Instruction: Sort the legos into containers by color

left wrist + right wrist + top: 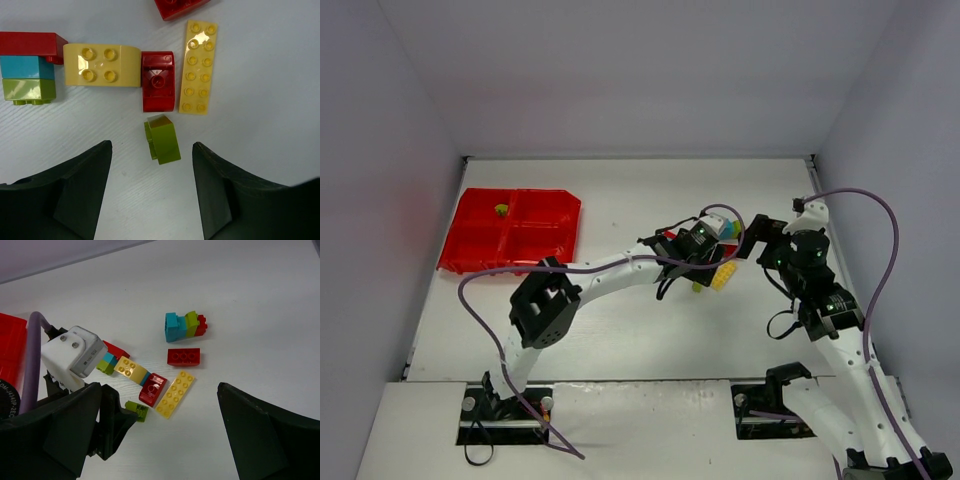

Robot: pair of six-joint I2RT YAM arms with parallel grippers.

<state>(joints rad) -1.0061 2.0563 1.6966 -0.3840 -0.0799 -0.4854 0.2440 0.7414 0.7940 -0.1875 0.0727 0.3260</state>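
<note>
Top external view: red tray (480, 250), four compartments, lies at the far left of the table (620, 340), well apart from the brick pile.
- Sorted: one lime piece (501, 209) in the far left compartment. No other brick can be seen in the tray.
- Unsorted, on the table near the middle: small lime brick (162, 139), dark red sloped brick (158, 81), long yellow plate (199, 67), yellow rounded brick (102, 65), flat red brick (183, 356), a red-teal-lime stack (27, 67) and a teal-lime-red stack (185, 326).
- Left gripper (151, 147): jaws open, one on each side of the small lime brick, touching neither face; nothing gripped.
- Right gripper (159, 390): jaws spread wide above the same pile, empty.
- Progress, as judged: early. One brick placed, the rest to go. The small lime brick looks to be the item in hand, and both mixed-colour stacks will likely need pulling apart before sorting.
</note>
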